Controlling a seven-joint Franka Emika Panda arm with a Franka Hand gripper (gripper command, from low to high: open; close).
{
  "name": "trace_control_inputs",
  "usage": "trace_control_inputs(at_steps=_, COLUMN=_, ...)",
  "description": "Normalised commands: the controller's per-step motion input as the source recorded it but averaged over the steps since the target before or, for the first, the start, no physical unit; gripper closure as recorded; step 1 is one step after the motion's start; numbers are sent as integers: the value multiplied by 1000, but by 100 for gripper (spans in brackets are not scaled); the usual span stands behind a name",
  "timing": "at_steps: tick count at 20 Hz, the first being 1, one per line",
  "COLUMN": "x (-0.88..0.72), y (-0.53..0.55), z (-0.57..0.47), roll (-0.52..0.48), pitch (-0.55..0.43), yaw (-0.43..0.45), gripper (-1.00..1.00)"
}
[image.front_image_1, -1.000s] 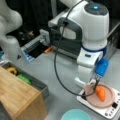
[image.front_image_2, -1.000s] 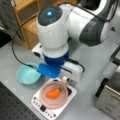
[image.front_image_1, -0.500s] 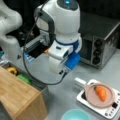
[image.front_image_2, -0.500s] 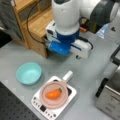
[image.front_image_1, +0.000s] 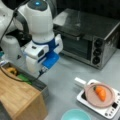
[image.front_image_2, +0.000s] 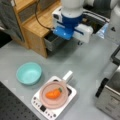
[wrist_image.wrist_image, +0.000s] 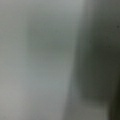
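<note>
The jaws show just under the wrist, and they are spread. They hang over the table beside the open drawer (image.front_image_2: 53, 42). Working here, we would stay clear of the drawer's walls. The carrot (image.front_image_2: 53, 94) lies well apart.

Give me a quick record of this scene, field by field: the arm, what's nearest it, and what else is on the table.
Gripper: in view, just below the arm's blue-and-white wrist.
Nearest thing: open drawer of the wooden cabinet.
Pan: pink pan on a white cooktop, holding a carrot.
Bowl: teal bowl, apart from the cooktop.
Oven: toaster oven at a front view's top right.
</note>
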Motion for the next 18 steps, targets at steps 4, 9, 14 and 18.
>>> trace_control_inputs(at_steps=4, x=-216, y=-148, z=110, roll=-133, pitch=-180, yaw=136, gripper=-100)
trace_control_inputs(at_steps=9, x=-184, y=-227, z=28, roll=-131, pitch=-110, yaw=178, gripper=-100)
trace_control_inputs(at_steps=14, x=-140, y=-325, z=-150, roll=-56, pitch=-58, yaw=174, gripper=-100)
trace_control_inputs(at_steps=18, x=-60, y=-267, z=-203, roll=-27, pitch=-59, yaw=125, gripper=-100)
